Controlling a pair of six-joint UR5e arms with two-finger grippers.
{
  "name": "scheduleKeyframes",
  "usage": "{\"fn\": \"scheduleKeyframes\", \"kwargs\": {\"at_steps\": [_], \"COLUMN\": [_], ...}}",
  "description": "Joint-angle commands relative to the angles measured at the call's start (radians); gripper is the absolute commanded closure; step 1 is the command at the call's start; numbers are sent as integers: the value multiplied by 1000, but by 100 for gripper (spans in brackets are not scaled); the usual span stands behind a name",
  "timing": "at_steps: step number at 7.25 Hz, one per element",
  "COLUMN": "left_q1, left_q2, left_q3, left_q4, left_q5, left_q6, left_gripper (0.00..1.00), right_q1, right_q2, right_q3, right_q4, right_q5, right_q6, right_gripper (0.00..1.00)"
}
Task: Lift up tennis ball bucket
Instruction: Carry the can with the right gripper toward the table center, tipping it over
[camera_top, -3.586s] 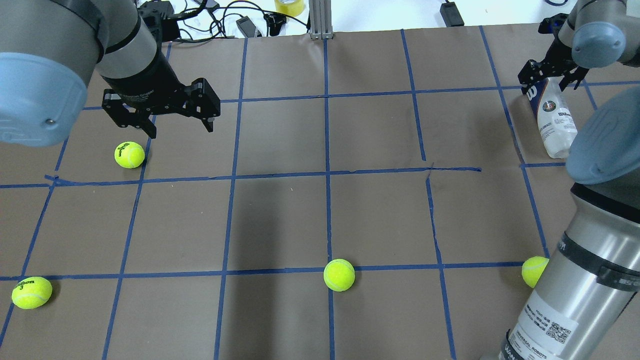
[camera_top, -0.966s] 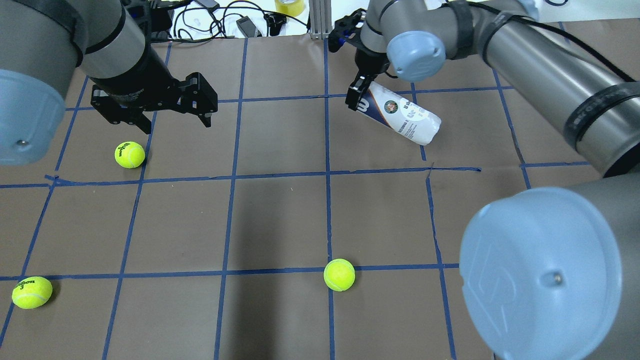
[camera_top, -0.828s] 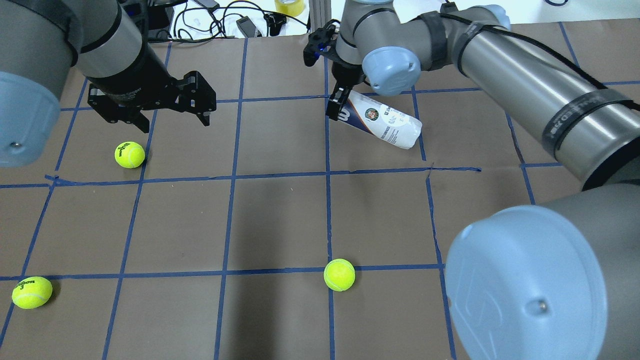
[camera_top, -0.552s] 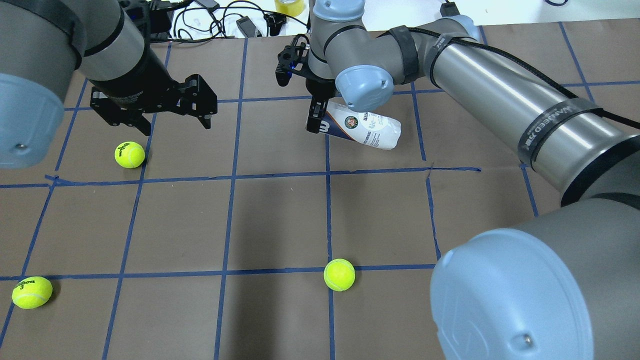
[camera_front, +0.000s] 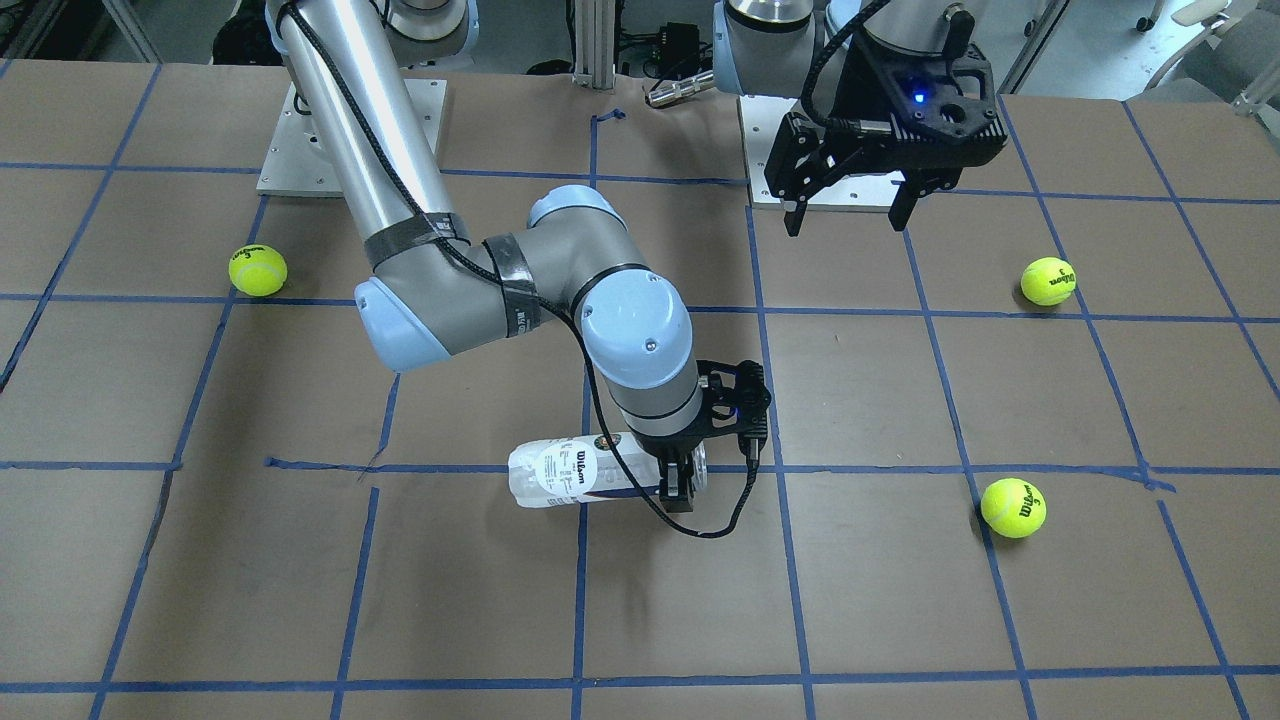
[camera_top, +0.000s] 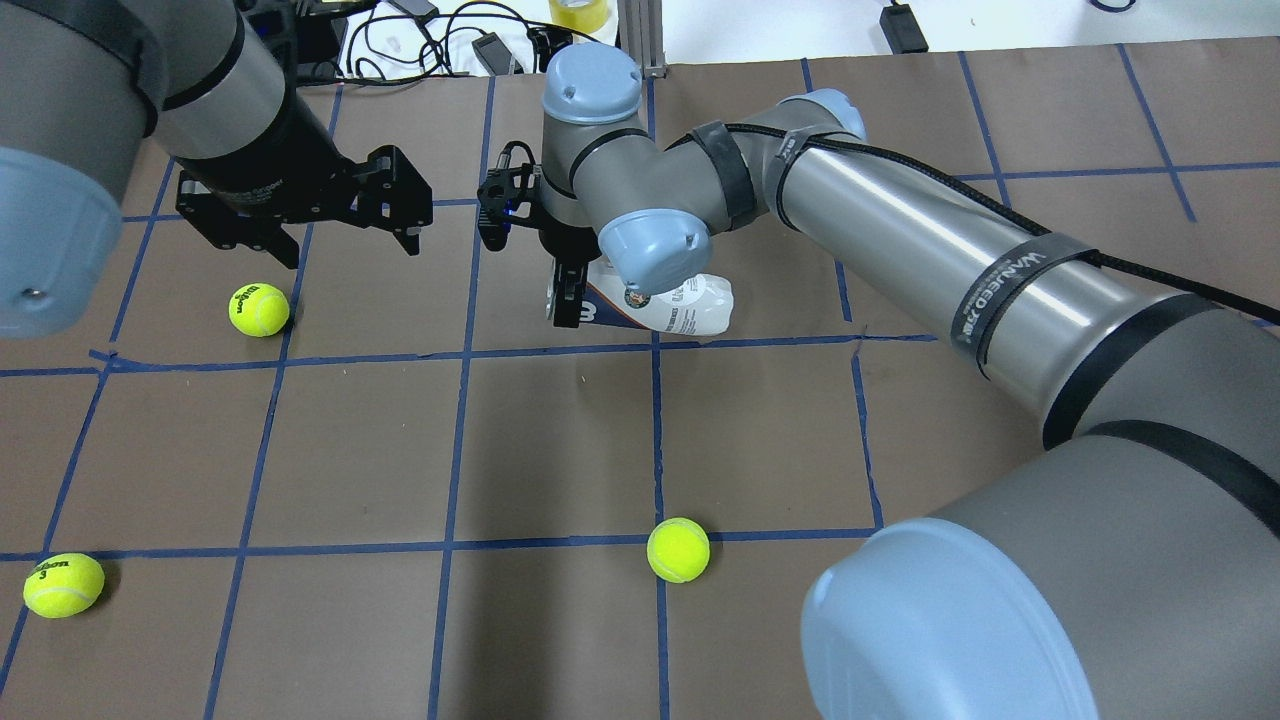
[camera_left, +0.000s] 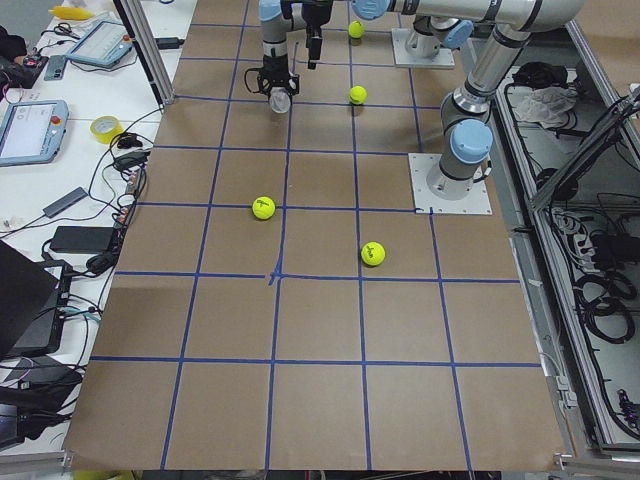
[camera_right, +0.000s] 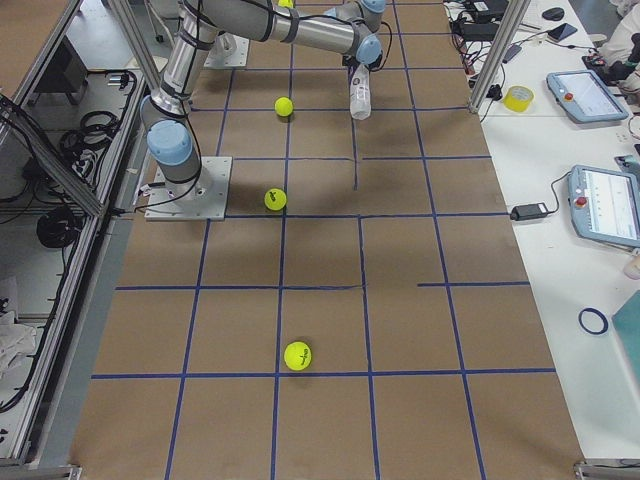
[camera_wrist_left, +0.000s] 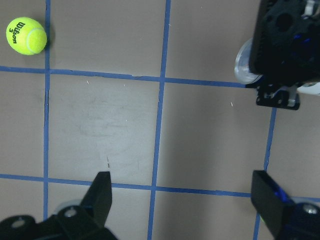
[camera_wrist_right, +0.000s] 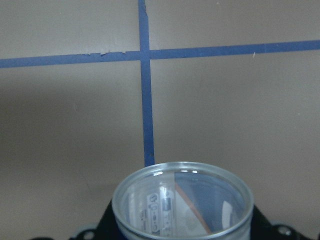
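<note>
The tennis ball bucket (camera_front: 570, 475) is a clear can with a white and navy Wilson label. It hangs roughly level above the table's middle. My right gripper (camera_front: 685, 480) is shut on it near its open end. The can also shows in the overhead view (camera_top: 680, 310), partly behind my right wrist, with the right gripper (camera_top: 568, 305) at its left end. The right wrist view looks over its open rim (camera_wrist_right: 182, 200). My left gripper (camera_top: 350, 250) is open and empty, hovering left of the can; it also shows in the front-facing view (camera_front: 845, 222).
Tennis balls lie on the brown paper: one below my left gripper (camera_top: 259, 309), one at the near left (camera_top: 63, 584), one near the middle front (camera_top: 678, 549). Cables and a tape roll (camera_top: 578, 12) lie past the far edge. Blue tape lines grid the table.
My right arm has carried the can from the table's far right edge leftward to the middle, the can turning nearly level. My left gripper has stayed open and barely moved.
</note>
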Motion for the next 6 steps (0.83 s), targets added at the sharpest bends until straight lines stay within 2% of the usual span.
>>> {"fn": "scheduleKeyframes", "kwargs": {"at_steps": [1, 2, 4, 5, 6], "left_q1": [-1, -1, 4, 5, 5], "left_q2": [0, -3, -14, -18, -23], "left_q3": [-7, -10, 2, 4, 4], "left_q4": [0, -2, 0, 0, 2], "left_q5": [-1, 0, -30, -41, -41], "left_q6": [0, 0, 0, 0, 2], "left_gripper": [0, 0, 0, 0, 0], "right_q1": [11, -1, -2, -12, -42], "right_q2": [11, 11, 3, -13, -36], "right_q3": [3, 3, 1, -9, -12], "right_q4": [-3, -12, -6, -10, -13], "right_q5": [7, 5, 1, -48, -51], "right_q6": [-3, -8, -6, 1, 3], "right_gripper": [22, 0, 0, 0, 0]}}
